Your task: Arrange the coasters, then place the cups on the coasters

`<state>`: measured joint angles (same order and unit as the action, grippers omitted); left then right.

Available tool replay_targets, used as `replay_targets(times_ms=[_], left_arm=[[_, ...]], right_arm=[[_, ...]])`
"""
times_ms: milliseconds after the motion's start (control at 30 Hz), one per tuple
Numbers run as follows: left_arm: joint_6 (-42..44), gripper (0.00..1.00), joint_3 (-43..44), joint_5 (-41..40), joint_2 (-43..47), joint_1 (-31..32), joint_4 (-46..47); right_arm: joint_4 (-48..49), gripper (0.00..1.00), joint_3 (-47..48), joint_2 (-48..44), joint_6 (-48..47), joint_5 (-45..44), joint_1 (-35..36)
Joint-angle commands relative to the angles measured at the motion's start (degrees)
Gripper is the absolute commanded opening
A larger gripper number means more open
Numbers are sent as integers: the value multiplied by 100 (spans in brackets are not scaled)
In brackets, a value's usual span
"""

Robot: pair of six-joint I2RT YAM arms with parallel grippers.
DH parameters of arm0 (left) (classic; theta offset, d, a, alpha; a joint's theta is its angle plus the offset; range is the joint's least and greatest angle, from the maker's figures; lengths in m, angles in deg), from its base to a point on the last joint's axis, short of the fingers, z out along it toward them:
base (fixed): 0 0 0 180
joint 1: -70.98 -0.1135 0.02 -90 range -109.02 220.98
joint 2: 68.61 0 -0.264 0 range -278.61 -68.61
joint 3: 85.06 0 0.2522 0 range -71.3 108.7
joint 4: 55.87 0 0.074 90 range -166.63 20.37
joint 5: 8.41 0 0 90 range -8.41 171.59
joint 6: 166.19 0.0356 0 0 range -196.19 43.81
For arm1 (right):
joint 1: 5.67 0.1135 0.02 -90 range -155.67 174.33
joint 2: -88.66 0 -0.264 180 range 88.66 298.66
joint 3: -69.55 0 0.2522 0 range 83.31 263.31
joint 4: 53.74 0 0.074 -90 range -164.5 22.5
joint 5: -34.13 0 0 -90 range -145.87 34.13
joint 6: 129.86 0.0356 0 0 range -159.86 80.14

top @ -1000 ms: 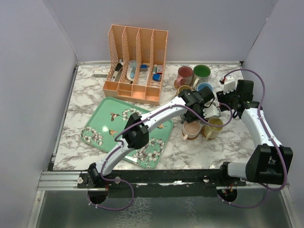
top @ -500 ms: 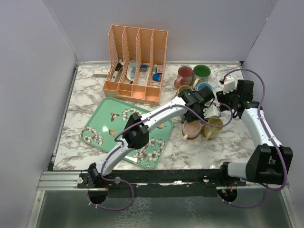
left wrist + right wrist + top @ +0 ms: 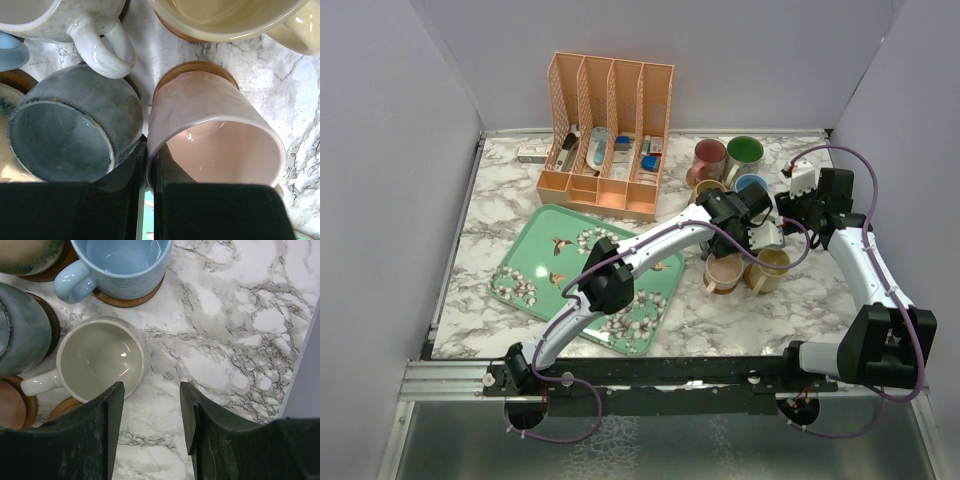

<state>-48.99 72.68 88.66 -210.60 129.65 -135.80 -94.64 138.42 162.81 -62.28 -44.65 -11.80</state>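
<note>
In the left wrist view my left gripper (image 3: pixel 149 150) is shut on the near rim of the pink cup (image 3: pixel 215 125), one finger inside and one outside. That cup stands on a brown coaster (image 3: pixel 196 66). A grey-blue cup (image 3: pixel 70 130) touches it on the left, and a yellow cup (image 3: pixel 225 17) stands beyond. From above, the cups cluster at right: pink cup (image 3: pixel 724 271), yellow cup (image 3: pixel 771 264), blue cup (image 3: pixel 752 184), green cup (image 3: pixel 744 152), maroon cup (image 3: pixel 709 155). My right gripper (image 3: pixel 150 390) hangs open over bare marble beside the cream cup (image 3: pixel 97 360); the blue cup (image 3: pixel 120 260) sits on a coaster (image 3: pixel 131 297).
A peach desk organiser (image 3: pixel 605 135) stands at the back. A green floral tray (image 3: pixel 535 255) lies at front left, under the left arm. Grey walls close in the table on three sides; the right wall is near the right gripper.
</note>
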Motion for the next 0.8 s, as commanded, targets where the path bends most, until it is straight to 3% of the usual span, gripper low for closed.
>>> replay_targets(times_ms=[0, 167, 767], left_arm=[[64, 0, 231, 163, -57, 65, 104], [81, 0, 201, 167, -89, 66, 104], [162, 24, 227, 46, -154, 74, 139]], right_arm=[[50, 49, -52, -98, -67, 82, -55], [46, 49, -53, -94, -63, 82, -50], [23, 49, -44, -28, -100, 80, -54]])
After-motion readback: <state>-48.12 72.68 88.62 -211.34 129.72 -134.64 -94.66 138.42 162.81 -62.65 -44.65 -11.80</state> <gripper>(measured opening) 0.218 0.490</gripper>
